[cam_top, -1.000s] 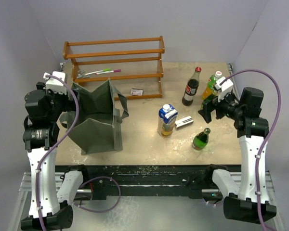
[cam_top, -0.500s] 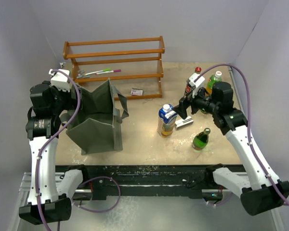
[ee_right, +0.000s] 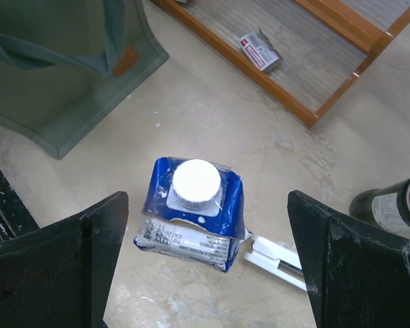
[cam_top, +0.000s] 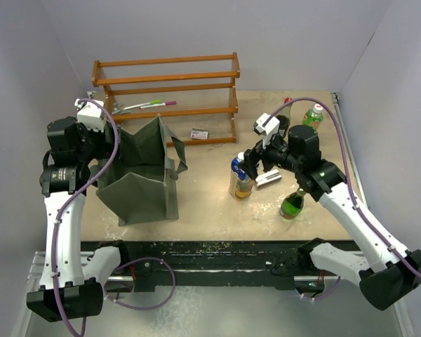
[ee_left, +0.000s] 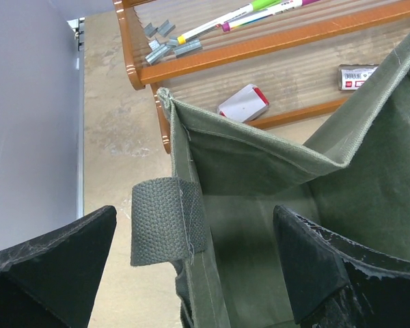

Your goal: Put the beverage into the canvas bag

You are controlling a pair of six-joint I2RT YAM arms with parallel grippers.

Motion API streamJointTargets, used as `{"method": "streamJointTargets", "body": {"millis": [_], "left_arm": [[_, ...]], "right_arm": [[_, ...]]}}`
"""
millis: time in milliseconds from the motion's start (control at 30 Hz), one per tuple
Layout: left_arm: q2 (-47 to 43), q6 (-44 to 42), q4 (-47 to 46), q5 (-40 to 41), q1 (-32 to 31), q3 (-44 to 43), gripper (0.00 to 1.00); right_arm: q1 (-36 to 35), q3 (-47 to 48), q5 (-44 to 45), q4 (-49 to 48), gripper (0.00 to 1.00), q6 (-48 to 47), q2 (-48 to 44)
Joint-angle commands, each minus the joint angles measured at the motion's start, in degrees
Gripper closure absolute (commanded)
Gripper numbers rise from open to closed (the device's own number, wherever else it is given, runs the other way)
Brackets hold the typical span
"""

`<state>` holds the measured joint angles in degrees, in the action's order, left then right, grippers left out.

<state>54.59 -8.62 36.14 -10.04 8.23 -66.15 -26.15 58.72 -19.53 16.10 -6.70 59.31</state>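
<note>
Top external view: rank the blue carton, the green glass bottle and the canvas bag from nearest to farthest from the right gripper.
1. The blue carton, directly beneath the open right gripper.
2. The green glass bottle, off to the gripper's right and closer to the arm bases.
3. The canvas bag, far over on the left side, by the left arm.

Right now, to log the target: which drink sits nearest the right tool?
The blue-and-white carton with the round white cap: it stands directly below the open right tool, unlike the green glass bottle and others farther off.
</note>
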Motion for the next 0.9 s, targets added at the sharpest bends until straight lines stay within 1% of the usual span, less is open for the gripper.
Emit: {"method": "streamJointTargets", "body": {"millis": [0,167,267,400,467,567,667,733,800,867], "left_arm": [[-0.4,-1.7,-2.3,-0.8,0.3,-2.6,0.01],[-0.3,-2.1,-0.4,-5.2,0.3,-4.6,0.01],[0.4,-1.8,0.6,-7.2,0.3,-5.7,0.01],[1.9,-2.0,1.7,-4.4,0.3,-5.9,0.01],[2.7,-2.4,2.5,-2.1,0.3,-5.9,0.01],[3.4,-3.0,3.2,-0.6,0.3,-5.7,0.0],[3.5,-3.0,3.6,-0.7,0.3,-5.5,0.04],[3.3,-2.9,3.5,-0.8,0.3,-5.2,0.09],[3.2,-2.9,3.4,-1.2,0.3,-4.8,0.13],[3.1,-2.8,3.7,-2.0,0.3,-4.3,0.17]], "right_arm": [[-1.5,-0.5,4.3,-2.8,0.0,1.1,1.7],[-2.7,-0.5,5.8,-3.6,0.02,0.9,4.5],[-2.9,-1.5,5.6,-4.5,0.06,1.1,5.9],[-3.0,-2.6,5.3,-4.7,0.13,1.2,6.9],[-3.0,-3.1,4.5,-4.7,0.15,1.4,7.4],[-3.0,-4.0,3.4,-4.7,0.15,1.5,7.4],[-3.2,-5.3,3.2,-5.9,0.15,1.7,7.1],[-3.3,-5.9,3.2,-6.3,0.17,1.8,6.9],[-3.3,-5.9,3.7,-6.5,0.23,1.8,7.0],[-3.3,-4.8,4.2,-6.4,0.31,1.7,6.9]]}}
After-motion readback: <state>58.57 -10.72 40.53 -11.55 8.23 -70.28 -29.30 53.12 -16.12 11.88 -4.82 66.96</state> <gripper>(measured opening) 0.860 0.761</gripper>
